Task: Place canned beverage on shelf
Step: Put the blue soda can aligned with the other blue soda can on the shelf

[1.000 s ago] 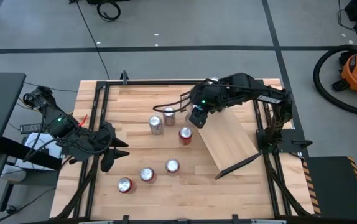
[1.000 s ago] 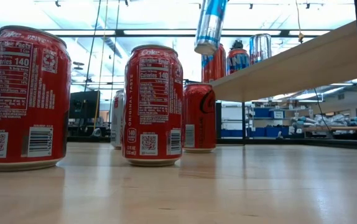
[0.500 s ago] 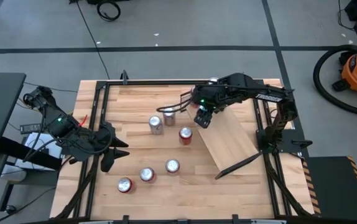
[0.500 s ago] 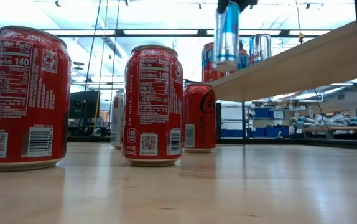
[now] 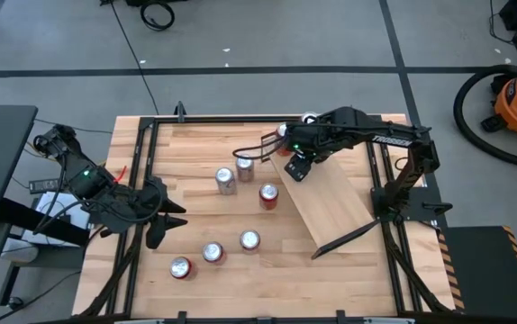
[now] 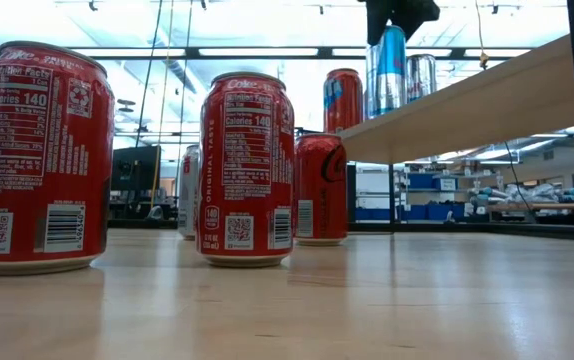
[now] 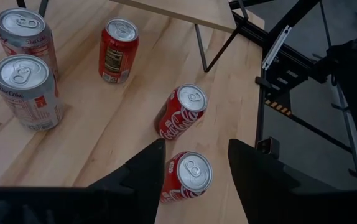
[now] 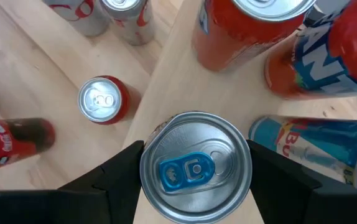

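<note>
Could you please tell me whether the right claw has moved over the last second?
Yes. The right claw, holding a can, moved from beside the shelf edge onto it.

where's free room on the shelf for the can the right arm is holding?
Shelf: its lower stretch toward the black support is bare board. Crowded at the top end, where the right gripper holds the blue-tab can beside red cans.

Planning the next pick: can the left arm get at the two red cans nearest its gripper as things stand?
Probably yes. The left gripper hangs open and empty above and to one side of the two red cans on the tabletop, with nothing between. The right gripper, holding a blue-tab can, is away at the shelf.
</note>
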